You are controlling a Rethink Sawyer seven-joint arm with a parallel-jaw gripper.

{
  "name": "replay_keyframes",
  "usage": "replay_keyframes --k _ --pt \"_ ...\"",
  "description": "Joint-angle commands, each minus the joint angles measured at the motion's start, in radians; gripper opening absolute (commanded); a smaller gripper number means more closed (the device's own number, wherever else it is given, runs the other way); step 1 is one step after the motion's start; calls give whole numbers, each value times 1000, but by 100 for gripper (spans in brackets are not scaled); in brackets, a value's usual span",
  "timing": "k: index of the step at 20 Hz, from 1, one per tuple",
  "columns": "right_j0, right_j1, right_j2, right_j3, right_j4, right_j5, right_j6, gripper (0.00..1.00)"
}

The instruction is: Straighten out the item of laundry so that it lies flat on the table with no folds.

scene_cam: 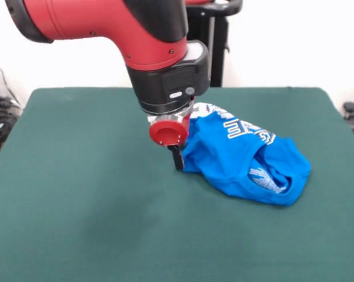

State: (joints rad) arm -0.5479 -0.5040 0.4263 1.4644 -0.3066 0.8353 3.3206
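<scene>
The bright blue T-shirt [244,155] lies crumpled in a heap right of the middle of the dark green table [77,205]. White block lettering shows on its upper folds and a white patterned patch shows inside a fold near its right end. The red and black arm comes down from above over the shirt's left edge. My gripper [178,157] is low, at the cloth's left edge, but clear of the table surface. Only a dark fingertip shows below the red wrist disc, and I cannot tell how it stands or whether it holds the cloth.
The robot's black pedestal [218,53] stands behind the table's far edge. Cables and dark gear [0,117] lie off the table's left side, and a small dark object [350,108] sits off its right side.
</scene>
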Motion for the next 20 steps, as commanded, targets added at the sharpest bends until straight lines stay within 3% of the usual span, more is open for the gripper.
replay_keyframes --k 1,10,20 --pt "-65 154 216 176 10 10 -466 100" --pt "-106 242 209 145 -61 -3 -561 100" --pt "-100 202 159 179 -84 19 -588 100"
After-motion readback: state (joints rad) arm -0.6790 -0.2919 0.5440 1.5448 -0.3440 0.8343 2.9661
